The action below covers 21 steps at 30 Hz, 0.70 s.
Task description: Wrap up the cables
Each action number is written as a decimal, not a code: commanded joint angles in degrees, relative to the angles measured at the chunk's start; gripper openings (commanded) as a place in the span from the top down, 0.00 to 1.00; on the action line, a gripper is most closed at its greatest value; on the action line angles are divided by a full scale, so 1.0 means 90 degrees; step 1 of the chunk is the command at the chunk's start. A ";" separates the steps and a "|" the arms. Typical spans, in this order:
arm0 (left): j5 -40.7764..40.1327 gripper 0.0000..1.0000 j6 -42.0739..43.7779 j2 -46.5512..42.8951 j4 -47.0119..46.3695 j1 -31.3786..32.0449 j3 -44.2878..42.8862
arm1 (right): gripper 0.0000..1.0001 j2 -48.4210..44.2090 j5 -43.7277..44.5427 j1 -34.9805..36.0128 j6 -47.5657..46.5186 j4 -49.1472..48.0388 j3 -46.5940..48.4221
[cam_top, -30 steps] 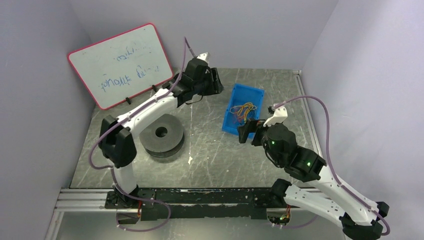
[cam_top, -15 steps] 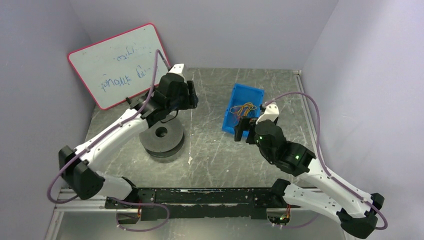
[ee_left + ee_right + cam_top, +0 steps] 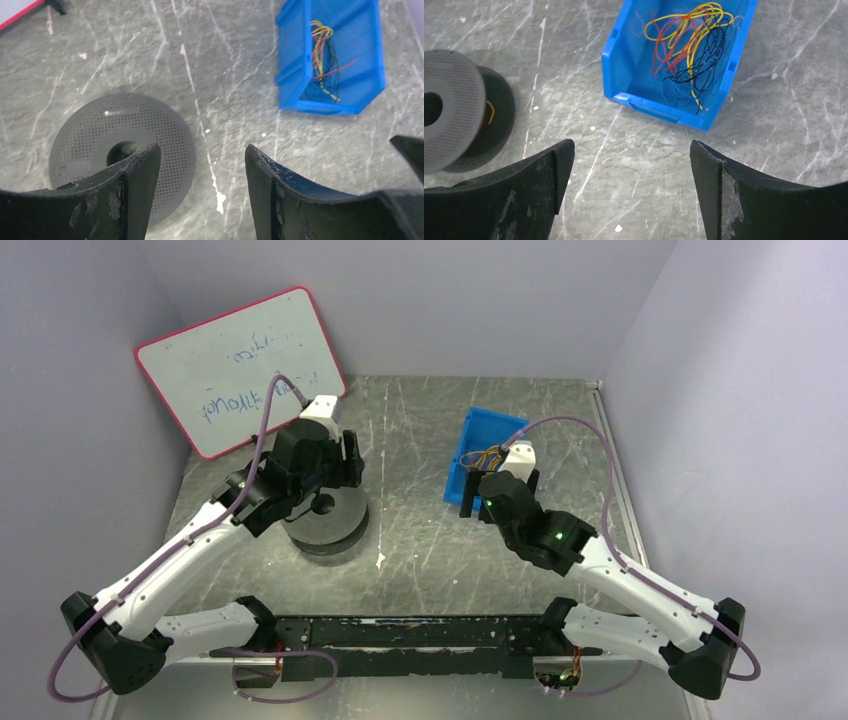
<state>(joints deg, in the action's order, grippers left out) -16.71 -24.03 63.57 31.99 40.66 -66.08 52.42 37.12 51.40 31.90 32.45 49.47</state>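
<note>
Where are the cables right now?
In the right wrist view, the cables lie loose inside the blue bin, just beyond the open right gripper, with the spool off to the left.

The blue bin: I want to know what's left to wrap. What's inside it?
The blue bin holds a tangle of cables, yellow and orange-red, with thin black wires among them. Strands overlap, so no count; the bin's far end is cut off in the right wrist view.

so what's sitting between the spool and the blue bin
Nothing: in the right wrist view the stretch of table between the spool and the blue bin is bare, only scratches and white flecks.
</note>
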 commanded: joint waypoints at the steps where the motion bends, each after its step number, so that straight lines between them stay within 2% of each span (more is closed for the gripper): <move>1: -0.0394 0.32 0.0142 -0.0470 0.0410 0.0030 0.0347 | 0.13 0.0295 0.0220 -0.0262 0.0171 -0.0267 0.0022; 10: -0.0977 0.27 0.0124 -0.1317 0.0570 0.0028 0.1020 | 0.33 0.0955 -0.0481 -0.0878 0.0228 -0.0885 0.0073; 13: -0.1118 0.25 -0.0309 -0.1341 0.0872 0.0032 0.1085 | 0.40 0.1175 -0.0738 -0.0884 0.0263 -0.1189 0.0107; 17: -0.1071 0.24 -0.0922 -0.1321 0.1169 0.0007 0.1306 | 0.45 0.1550 -0.0532 -0.0937 0.0421 -0.1281 0.0231; 21: -0.0904 0.24 -0.1080 -0.1366 0.1011 -0.0066 0.1587 | 0.47 0.1806 -0.0298 -0.1179 0.0519 -0.1590 0.0112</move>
<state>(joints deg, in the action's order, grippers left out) -25.02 -30.28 51.86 40.07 40.64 -53.80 67.18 32.01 43.00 34.65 22.24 49.82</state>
